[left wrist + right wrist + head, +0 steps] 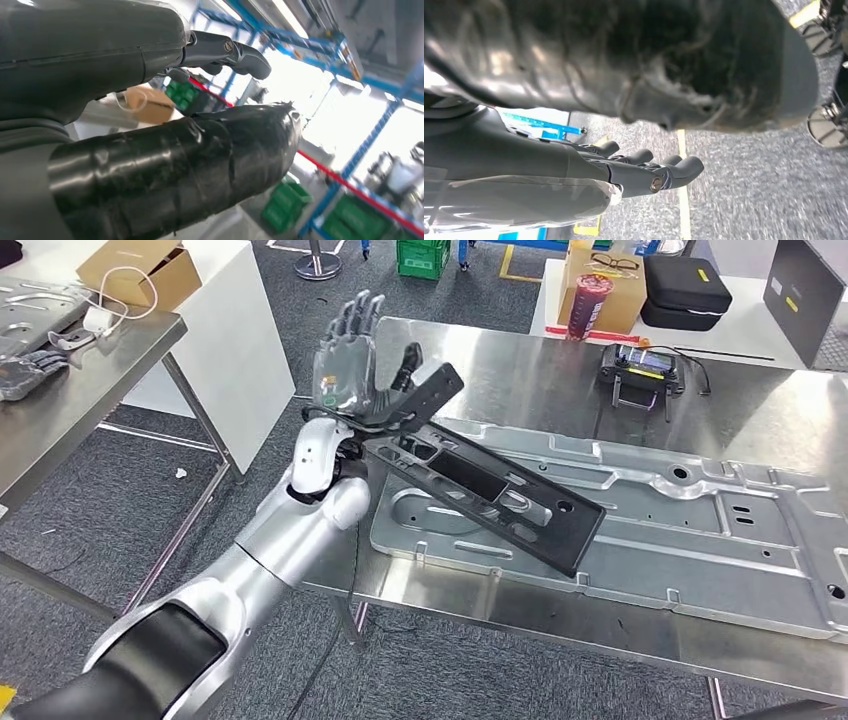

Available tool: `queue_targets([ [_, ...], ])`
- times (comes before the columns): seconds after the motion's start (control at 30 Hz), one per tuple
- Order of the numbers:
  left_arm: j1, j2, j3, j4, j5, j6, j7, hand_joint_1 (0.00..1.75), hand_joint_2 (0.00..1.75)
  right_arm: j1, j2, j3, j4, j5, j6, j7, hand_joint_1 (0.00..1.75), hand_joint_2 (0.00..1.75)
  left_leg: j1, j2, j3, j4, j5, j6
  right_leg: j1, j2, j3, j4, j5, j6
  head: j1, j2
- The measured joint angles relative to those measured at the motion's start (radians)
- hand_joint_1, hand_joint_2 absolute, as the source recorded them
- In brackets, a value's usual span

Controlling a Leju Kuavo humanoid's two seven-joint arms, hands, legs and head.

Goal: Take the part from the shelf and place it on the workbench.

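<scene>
Silver and black, the robot's left arm (250, 570) rises from the lower left of the head view toward the near-left corner of the steel surface (560, 380). At its end the left robot hand (352, 365) stands with its back to the head camera and its fingers (350, 320) spread and pointing upward; its thumb side meets the upper end of the part (490, 490), though whether it grips that end or merely touches it cannot be told. That part is a long, flat black panel with rectangular cut-outs. Its long axis runs diagonally, from the raised end at the hand, at the far left, down to the end at the near right, which rests on the large grey stamped metal plate (700, 530) lying flat on the surface. So the part sits tilted, one end up by the hand and the rest lying across the plate's left portion. Farther back on the surface sits a small black and orange device (640, 365). A cardboard box (140, 275) stands on the table to the left. In the right wrist view the right robot hand (574, 170) hangs over grey floor with its fingers (674, 172) loosely extended side by side, holding nothing.
</scene>
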Motion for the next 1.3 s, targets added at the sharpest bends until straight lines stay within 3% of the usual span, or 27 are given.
queue_targets([
  [0.07, -0.025, 0.04, 0.017, -0.015, -0.004, 0.012, 0.007, 0.0, 0.0, 0.003, -0.01, 0.01, 0.0, 0.003, 0.026, -0.001, 0.0, 0.0, 0.003, 0.003, 0.008, -0.02, 0.011, 0.009, 0.0, 0.002, -0.005, 0.016, -0.018, 0.001, 0.002, 0.0],
  [0.1, -0.036, 0.063, 0.029, -0.022, -0.004, 0.021, 0.01, 0.0, 0.0, 0.005, -0.016, 0.017, 0.0, 0.005, 0.039, -0.005, 0.0, 0.0, 0.005, 0.005, 0.011, -0.031, 0.017, 0.015, 0.0, 0.003, -0.021, 0.053, -0.044, -0.001, 0.004, 0.0],
  [0.17, -0.046, 0.112, 0.06, -0.034, 0.006, 0.04, 0.014, 0.0, 0.0, 0.009, -0.03, 0.031, 0.0, 0.01, 0.058, -0.016, 0.0, 0.0, 0.005, 0.008, 0.01, -0.037, 0.022, 0.02, 0.003, 0.007, -0.082, 0.184, -0.113, -0.004, 0.006, 0.0],
  [0.2, -0.043, 0.136, 0.079, -0.041, 0.015, 0.049, 0.014, 0.0, 0.0, 0.012, -0.037, 0.039, 0.0, 0.014, 0.065, -0.023, 0.0, 0.0, 0.003, 0.008, 0.007, -0.035, 0.023, 0.02, 0.005, 0.008, -0.113, 0.249, -0.135, -0.004, 0.006, 0.0],
  [0.23, -0.035, 0.16, 0.099, -0.05, 0.024, 0.056, 0.012, 0.0, 0.0, 0.015, -0.044, 0.046, 0.0, 0.021, 0.071, -0.029, 0.0, 0.0, 0.002, 0.008, 0.005, -0.032, 0.023, 0.02, 0.006, 0.01, -0.133, 0.288, -0.138, -0.003, 0.006, 0.0],
  [0.27, -0.025, 0.186, 0.124, -0.061, 0.031, 0.06, 0.009, 0.0, 0.0, 0.016, -0.051, 0.054, 0.0, 0.029, 0.077, -0.036, 0.0, 0.0, 0.002, 0.008, 0.002, -0.026, 0.022, 0.019, 0.006, 0.011, -0.136, 0.289, -0.12, -0.003, 0.006, 0.0],
  [0.3, -0.011, 0.21, 0.149, -0.076, 0.036, 0.064, 0.006, 0.0, 0.0, 0.018, -0.058, 0.062, 0.0, 0.039, 0.083, -0.041, 0.0, 0.0, 0.003, 0.008, -0.002, -0.02, 0.021, 0.017, 0.006, 0.011, -0.121, 0.252, -0.086, -0.003, 0.006, 0.0],
  [0.33, 0.004, 0.236, 0.175, -0.092, 0.038, 0.067, 0.003, 0.0, 0.0, 0.019, -0.064, 0.07, 0.0, 0.05, 0.088, -0.043, 0.0, 0.0, 0.004, 0.008, -0.006, -0.011, 0.019, 0.014, 0.004, 0.012, -0.094, 0.189, -0.049, -0.005, 0.006, 0.0],
  [0.4, 0.042, 0.286, 0.229, -0.131, 0.043, 0.074, -0.002, 0.0, 0.0, 0.02, -0.073, 0.085, 0.001, 0.072, 0.094, -0.045, 0.0, 0.0, 0.003, 0.005, -0.018, 0.005, 0.017, 0.001, 0.008, 0.019, -0.051, 0.09, -0.008, -0.011, 0.005, 0.0],
  [0.47, 0.091, 0.333, 0.286, -0.173, 0.052, 0.081, -0.009, 0.0, 0.0, 0.02, -0.078, 0.098, 0.002, 0.091, 0.095, -0.044, 0.0, 0.0, 0.002, 0.003, -0.027, 0.012, 0.023, -0.017, 0.015, 0.026, -0.048, 0.069, -0.008, -0.024, 0.005, 0.0],
  [0.53, 0.137, 0.372, 0.338, -0.21, 0.059, 0.086, -0.016, 0.0, 0.0, 0.019, -0.081, 0.109, 0.003, 0.101, 0.095, -0.044, 0.0, 0.0, 0.005, 0.001, -0.033, 0.013, 0.028, -0.034, 0.017, 0.023, -0.061, 0.066, 0.001, -0.045, 0.005, 0.0],
  [0.6, 0.165, 0.401, 0.374, -0.234, 0.061, 0.087, -0.019, 0.0, 0.0, 0.018, -0.083, 0.116, 0.003, 0.102, 0.095, -0.044, 0.0, 0.0, 0.01, 0.001, -0.054, 0.05, -0.015, -0.044, 0.016, 0.018, -0.075, 0.061, 0.019, -0.066, 0.001, 0.0],
  [0.7, 0.191, 0.423, 0.405, -0.26, 0.053, 0.081, -0.01, 0.0, 0.0, 0.016, -0.084, 0.121, 0.003, 0.109, 0.093, -0.04, 0.0, 0.0, 0.012, 0.001, -0.11, 0.23, -0.144, -0.052, 0.02, 0.006, -0.106, 0.059, 0.045, -0.081, -0.003, 0.0],
  [0.73, 0.205, 0.432, 0.415, -0.268, 0.051, 0.079, -0.004, 0.0, 0.0, 0.014, -0.084, 0.123, 0.003, 0.116, 0.091, -0.037, 0.0, 0.0, 0.012, 0.001, -0.116, 0.277, -0.162, -0.054, 0.022, 0.003, -0.117, 0.059, 0.053, -0.082, -0.003, 0.0],
  [0.77, 0.225, 0.443, 0.428, -0.276, 0.053, 0.079, 0.002, 0.0, 0.0, 0.013, -0.084, 0.125, 0.003, 0.125, 0.089, -0.034, 0.0, 0.0, 0.012, 0.002, -0.106, 0.292, -0.159, -0.055, 0.023, 0.002, -0.128, 0.061, 0.061, -0.082, -0.003, 0.0],
  [0.8, 0.249, 0.457, 0.447, -0.287, 0.061, 0.081, 0.004, 0.0, 0.0, 0.013, -0.084, 0.128, 0.003, 0.135, 0.087, -0.031, 0.0, 0.0, 0.012, 0.002, -0.077, 0.27, -0.139, -0.055, 0.023, 0.002, -0.138, 0.062, 0.068, -0.081, -0.004, 0.0],
  [0.87, 0.303, 0.489, 0.498, -0.316, 0.084, 0.088, 0.0, 0.0, 0.0, 0.013, -0.084, 0.136, 0.003, 0.154, 0.082, -0.03, 0.0, 0.0, 0.011, 0.005, 0.023, 0.139, -0.102, -0.049, 0.024, 0.006, -0.155, 0.067, 0.08, -0.075, -0.004, 0.0],
  [0.93, 0.359, 0.518, 0.559, -0.345, 0.107, 0.091, -0.006, 0.0, 0.0, 0.015, -0.083, 0.145, 0.003, 0.171, 0.076, -0.031, 0.0, 0.0, 0.006, 0.008, 0.098, 0.022, -0.097, -0.04, 0.026, 0.011, -0.163, 0.069, 0.092, -0.063, -0.004, 0.0],
  [1.03, 0.458, 0.546, 0.661, -0.384, 0.139, 0.079, -0.01, 0.0, 0.0, 0.017, -0.081, 0.154, 0.003, 0.198, 0.069, -0.03, 0.0, 0.0, 0.0, 0.012, 0.106, -0.011, -0.091, -0.022, 0.025, 0.013, -0.161, 0.064, 0.107, -0.041, -0.005, 0.0],
  [1.07, 0.495, 0.551, 0.702, -0.397, 0.149, 0.074, -0.012, 0.0, 0.0, 0.018, -0.081, 0.158, 0.003, 0.208, 0.065, -0.026, 0.0, 0.0, 0.001, 0.016, 0.103, -0.015, -0.083, -0.013, 0.024, 0.014, -0.164, 0.07, 0.095, -0.036, -0.005, 0.0],
  [1.1, 0.532, 0.554, 0.744, -0.408, 0.156, 0.069, -0.016, 0.0, 0.0, 0.018, -0.08, 0.163, 0.003, 0.215, 0.062, -0.021, 0.0, 0.0, 0.002, 0.019, 0.098, -0.019, -0.074, -0.002, 0.023, 0.014, -0.172, 0.092, 0.065, -0.033, -0.005, 0.0],
  [1.2, 0.614, 0.556, 0.85, -0.428, 0.156, 0.055, -0.022, 0.0, 0.0, 0.02, -0.077, 0.17, 0.003, 0.231, 0.055, -0.012, 0.0, 0.0, -0.001, 0.021, 0.064, -0.019, -0.045, 0.015, 0.024, 0.014, -0.218, 0.256, -0.078, -0.028, -0.004, 0.0],
  [1.23, 0.64, 0.555, 0.875, -0.434, 0.153, 0.05, -0.016, 0.0, 0.0, 0.019, -0.076, 0.171, 0.003, 0.236, 0.053, -0.012, 0.0, 0.0, -0.004, 0.02, 0.05, -0.017, -0.035, 0.016, 0.026, 0.014, -0.225, 0.31, -0.102, -0.027, -0.004, 0.0],
  [1.27, 0.667, 0.554, 0.899, -0.439, 0.149, 0.045, -0.01, 0.0, 0.0, 0.019, -0.076, 0.171, 0.003, 0.241, 0.05, -0.012, 0.0, 0.0, -0.007, 0.02, 0.036, -0.015, -0.025, 0.016, 0.029, 0.014, -0.219, 0.337, -0.103, -0.028, -0.004, 0.0],
  [1.3, 0.696, 0.552, 0.924, -0.444, 0.148, 0.04, -0.005, 0.0, 0.0, 0.019, -0.074, 0.172, 0.003, 0.247, 0.045, -0.012, 0.0, 0.0, -0.01, 0.019, 0.023, -0.013, -0.017, 0.015, 0.032, 0.014, -0.194, 0.328, -0.083, -0.033, -0.004, 0.0],
])
